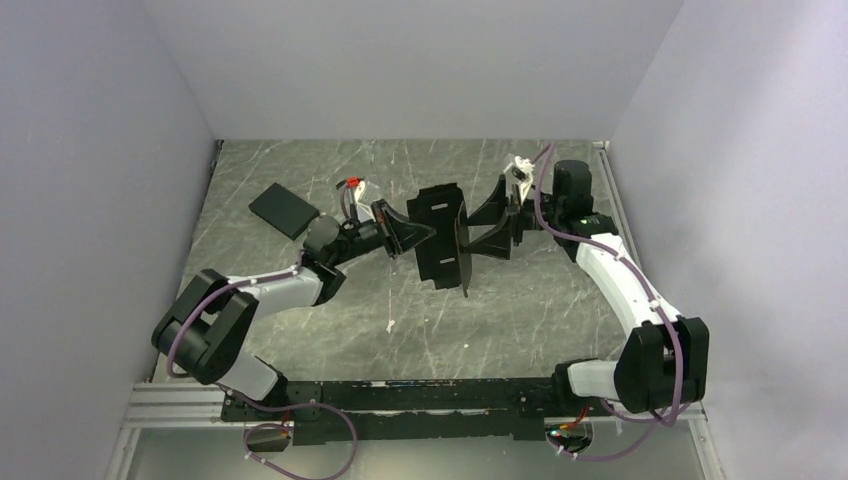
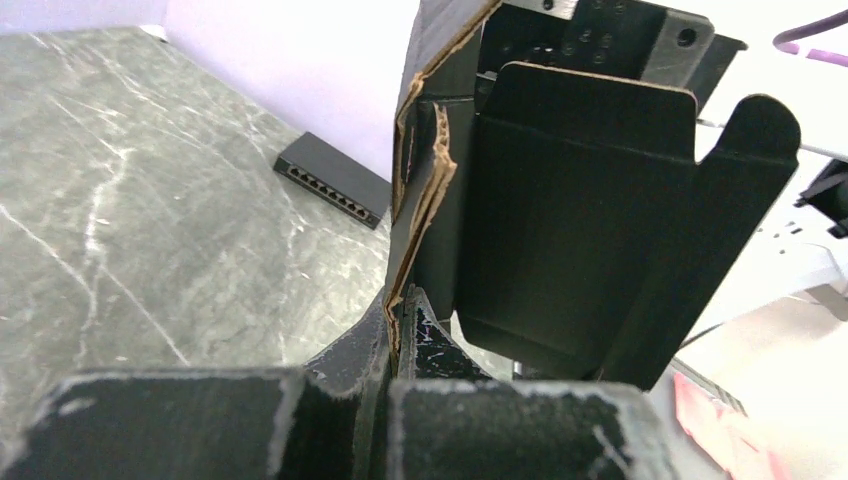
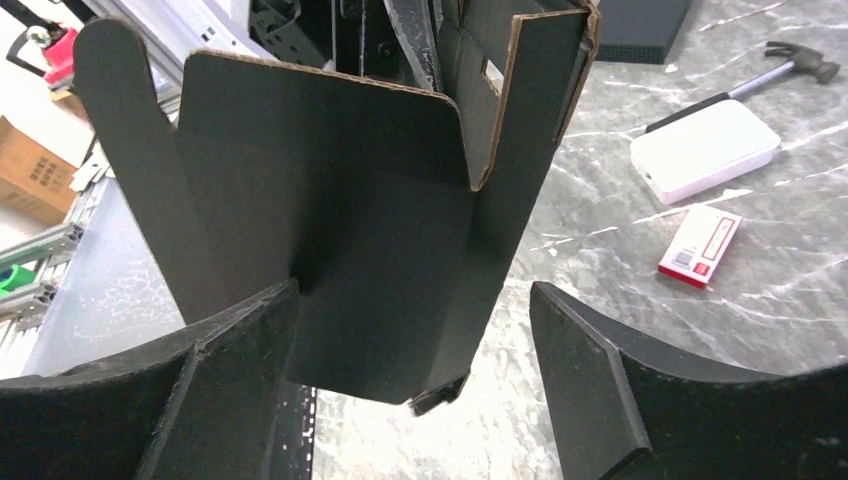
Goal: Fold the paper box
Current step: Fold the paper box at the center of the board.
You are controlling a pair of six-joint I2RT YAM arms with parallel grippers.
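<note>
Grey stone-look tabletop (image 1: 520, 320) sits inside three plain pale purple walls (image 1: 400, 60). Two robot arms reach in from the near edge.

The paper box (image 1: 445, 235) is thin black cardboard with folds, side flaps and round tabs. It is only partly folded. It is held up on its edge over the middle of the tabletop, a little toward the far edge, between the two grippers. Its bottom does not touch the tabletop.

The left gripper (image 1: 418, 237) comes at it from the left side. Its two black fingers (image 2: 345, 375) are pressed together on a brown-edged cardboard fold, so it holds the paper box tight.

The right gripper (image 1: 472, 236) comes from the right side. Its fingers (image 3: 600, 350) are wide apart, and one big flap hangs between them. The right-hand finger is clear of the flap. I cannot tell if the other one touches it.

A flat black rectangle slab (image 1: 283, 209) lies near the far left corner of the tabletop, well apart from the paper box.

The right wrist camera also shows a white rounded case (image 3: 705, 150), a small hammer (image 3: 790, 65) and a little red and white packet (image 3: 700, 245) lying on grey stone.
</note>
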